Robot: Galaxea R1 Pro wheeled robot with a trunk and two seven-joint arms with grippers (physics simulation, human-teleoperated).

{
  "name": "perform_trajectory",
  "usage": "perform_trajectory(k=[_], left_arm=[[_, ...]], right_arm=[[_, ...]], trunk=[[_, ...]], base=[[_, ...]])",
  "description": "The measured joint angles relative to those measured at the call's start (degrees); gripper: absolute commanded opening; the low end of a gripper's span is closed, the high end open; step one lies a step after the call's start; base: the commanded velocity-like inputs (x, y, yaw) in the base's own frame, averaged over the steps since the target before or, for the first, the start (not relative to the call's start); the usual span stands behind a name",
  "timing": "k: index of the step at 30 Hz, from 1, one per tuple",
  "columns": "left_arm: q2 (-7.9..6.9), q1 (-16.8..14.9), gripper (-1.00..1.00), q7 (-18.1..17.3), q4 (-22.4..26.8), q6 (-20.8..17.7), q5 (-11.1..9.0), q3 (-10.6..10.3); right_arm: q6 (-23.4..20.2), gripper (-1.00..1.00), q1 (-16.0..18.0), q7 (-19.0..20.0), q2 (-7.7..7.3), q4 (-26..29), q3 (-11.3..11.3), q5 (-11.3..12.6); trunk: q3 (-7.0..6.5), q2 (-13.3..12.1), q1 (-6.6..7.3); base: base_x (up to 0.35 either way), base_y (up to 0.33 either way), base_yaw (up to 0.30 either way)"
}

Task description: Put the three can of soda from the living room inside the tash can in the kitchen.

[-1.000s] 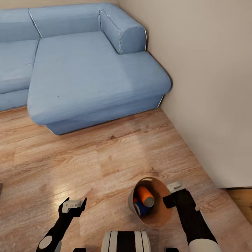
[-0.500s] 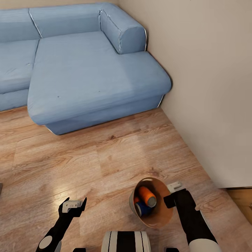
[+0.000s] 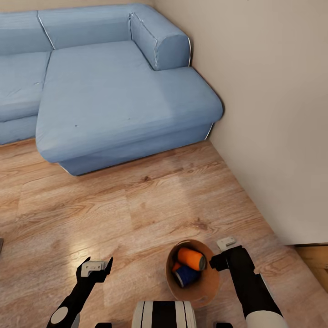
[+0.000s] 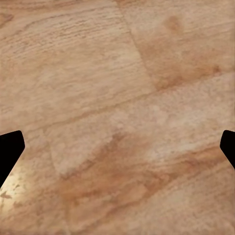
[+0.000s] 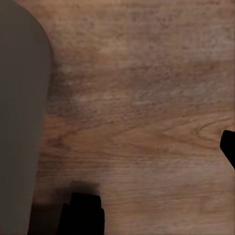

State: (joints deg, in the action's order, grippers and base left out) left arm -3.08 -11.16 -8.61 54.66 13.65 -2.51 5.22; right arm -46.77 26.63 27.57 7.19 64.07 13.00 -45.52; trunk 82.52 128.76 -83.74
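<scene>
the right end effector is beside the copper-lined round bin, orange can and blue can inside; the left end effector hangs released.

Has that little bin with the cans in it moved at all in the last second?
Yes. Judged against the unmoving sofa and floor planks, the bin has shifted slightly toward the robot and tipped, its opening now facing the camera more, beside the right gripper.

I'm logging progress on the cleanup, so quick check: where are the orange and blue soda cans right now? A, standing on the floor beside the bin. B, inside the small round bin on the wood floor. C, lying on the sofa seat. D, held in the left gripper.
B: the orange can and blue can lie inside the copper-lined bin.
</scene>
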Motion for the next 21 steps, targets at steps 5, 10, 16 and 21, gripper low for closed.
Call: perform_trajectory(k=[5, 10, 16, 21], left_arm=[[0.0, 0.0, 1.0, 0.0, 0.0, 0.0, 0.0, 0.0], [0.0, 0.0, 1.0, 0.0, 0.0, 0.0, 0.0, 0.0], [0.0, 0.0, 1.0, 0.0, 0.0, 0.0, 0.0, 0.0], [0.0, 0.0, 1.0, 0.0, 0.0, 0.0, 0.0, 0.0]], right_arm=[[0.0, 1.0, 0.0, 0.0, 0.02, 0.0, 0.0, 0.0], [0.0, 1.0, 0.0, 0.0, 0.0, 0.0, 0.0, 0.0], [0.1, 1.0, 0.0, 0.0, 0.02, 0.0, 0.0, 0.0], [0.0, 1.0, 0.0, 0.0, 0.02, 0.0, 0.0, 0.0]], trunk=[[0.0, 0.0, 0.0], [0.0, 0.0, 0.0], [0.0, 0.0, 0.0], [0.0, 0.0, 0.0]], base=[[0.0, 0.0, 0.0], [0.0, 0.0, 0.0], [0.0, 0.0, 0.0], [0.0, 0.0, 0.0]])
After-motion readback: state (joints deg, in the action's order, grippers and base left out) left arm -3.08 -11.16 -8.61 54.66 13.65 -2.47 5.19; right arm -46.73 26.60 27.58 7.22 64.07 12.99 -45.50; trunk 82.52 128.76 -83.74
